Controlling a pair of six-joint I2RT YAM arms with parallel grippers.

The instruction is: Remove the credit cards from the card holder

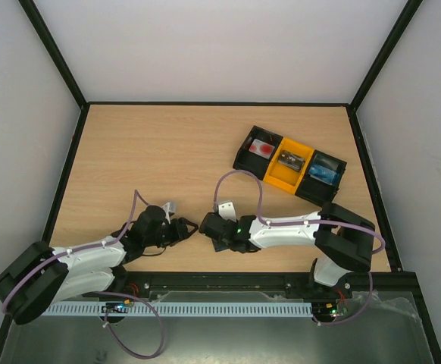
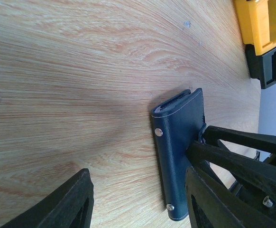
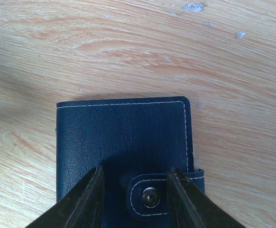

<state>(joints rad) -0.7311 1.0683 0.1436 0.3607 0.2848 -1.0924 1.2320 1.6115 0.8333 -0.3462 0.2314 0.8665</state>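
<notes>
The card holder lies shut on the table, navy blue with white stitching, its tab snapped down. My right gripper stands open low over it, one finger on each side of the snap. My left gripper is open too; the holder sits between its fingers, next to the right one and apart from the left. In the top view both grippers, left and right, meet at the near middle and hide the holder. A pinkish-white card with a red spot and a black card lie in the tray.
The black-and-yellow three-compartment tray stands at the back right; its right compartment holds a blue thing. Black frame rails border the table. In the left wrist view the tray's yellow and black corner shows at the upper right.
</notes>
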